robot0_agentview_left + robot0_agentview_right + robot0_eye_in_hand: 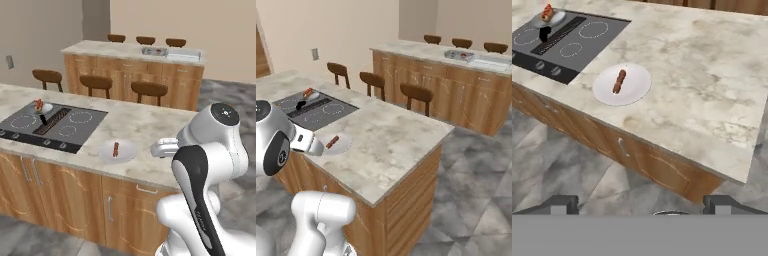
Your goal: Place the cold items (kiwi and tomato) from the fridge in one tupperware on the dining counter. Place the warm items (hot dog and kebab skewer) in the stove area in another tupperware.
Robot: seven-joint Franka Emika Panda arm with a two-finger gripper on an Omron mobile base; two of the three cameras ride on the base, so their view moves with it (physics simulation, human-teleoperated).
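Observation:
A white plate (637, 95) near the counter's front edge carries a brown-red segmented stick that looks like the kebab skewer (619, 81) (116, 149) (332, 142). On the cooktop's far left burner a small pale dish holds the hot dog (547, 12) (39, 104) (307, 92), red in a tan bun. My gripper (642, 205) hangs open and empty off the counter's front edge, above the floor and short of the plate. On the far dining counter sit a grey tupperware (154, 51) (458, 55) and a pale one (183, 54) (489, 62). I cannot make out the kiwi or the tomato.
A black cooktop (75, 127) with front knobs fills the counter's left. A short black handle (545, 34) stands near the hot dog dish. Brown stools (149, 90) line the gap between the two counters. Bare marble (712, 75) stretches right of the plate.

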